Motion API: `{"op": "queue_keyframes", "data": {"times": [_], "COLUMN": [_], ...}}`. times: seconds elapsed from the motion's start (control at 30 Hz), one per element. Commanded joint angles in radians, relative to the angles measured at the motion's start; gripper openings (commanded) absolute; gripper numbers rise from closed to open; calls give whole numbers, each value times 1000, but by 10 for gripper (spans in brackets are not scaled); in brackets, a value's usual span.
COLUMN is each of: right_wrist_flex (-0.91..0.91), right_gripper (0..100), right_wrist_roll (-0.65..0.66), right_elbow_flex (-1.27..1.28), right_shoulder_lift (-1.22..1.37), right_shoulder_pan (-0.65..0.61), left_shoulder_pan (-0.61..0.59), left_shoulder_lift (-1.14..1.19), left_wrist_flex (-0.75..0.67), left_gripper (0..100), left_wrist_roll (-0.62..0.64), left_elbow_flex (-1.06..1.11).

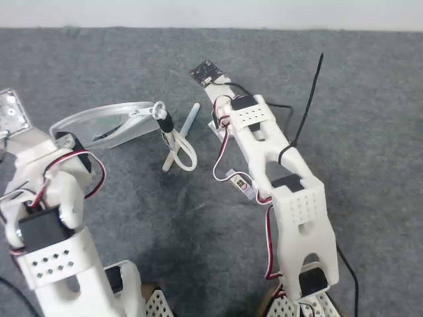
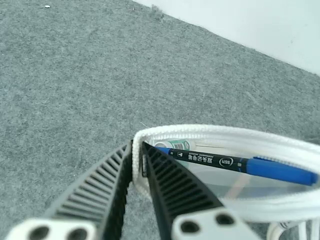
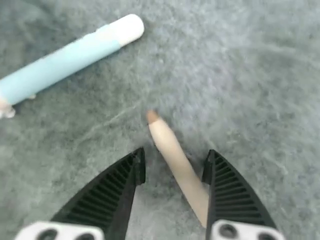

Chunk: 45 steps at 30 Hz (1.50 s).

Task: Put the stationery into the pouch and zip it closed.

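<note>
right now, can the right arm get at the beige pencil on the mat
Probably yes. The right gripper is open, with the beige pencil lying between its jaws on the grey mat and nothing over it. The light blue pen lies apart, clear of the way.

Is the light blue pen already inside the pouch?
No, the light blue pen lies on the grey carpet, outside the pouch.
</note>
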Motion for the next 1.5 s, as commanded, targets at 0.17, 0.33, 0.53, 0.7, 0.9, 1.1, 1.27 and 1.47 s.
{"op": "queue_keyframes", "data": {"times": [0.17, 0.33, 0.53, 0.7, 0.9, 1.1, 1.27, 1.47], "right_wrist_flex": [-4, 1, 25, 180, 331, 372, 397, 406], "right_gripper": [27, 7, 7, 7, 8, 9, 10, 54], "right_wrist_roll": [11, 9, 3, 3, 6, 35, 103, 104], "right_elbow_flex": [-81, -81, -83, -173, -273, -276, -276, -273], "right_shoulder_lift": [7, 5, 4, -2, 5, 7, 7, 10], "right_shoulder_pan": [30, 30, 27, 18, 16, 12, 12, 7], "left_shoulder_pan": [-2, -2, -2, -2, -2, -2, -2, -2], "left_shoulder_lift": [17, 17, 17, 15, 15, 15, 15, 15], "left_wrist_flex": [-5, -5, -5, -6, -6, -6, -6, -8], "left_gripper": [12, 12, 12, 12, 12, 12, 12, 12], "left_wrist_roll": [-9, -9, -9, -9, -9, -9, -9, -9], "left_elbow_flex": [16, 16, 16, 18, 18, 18, 18, 19]}}
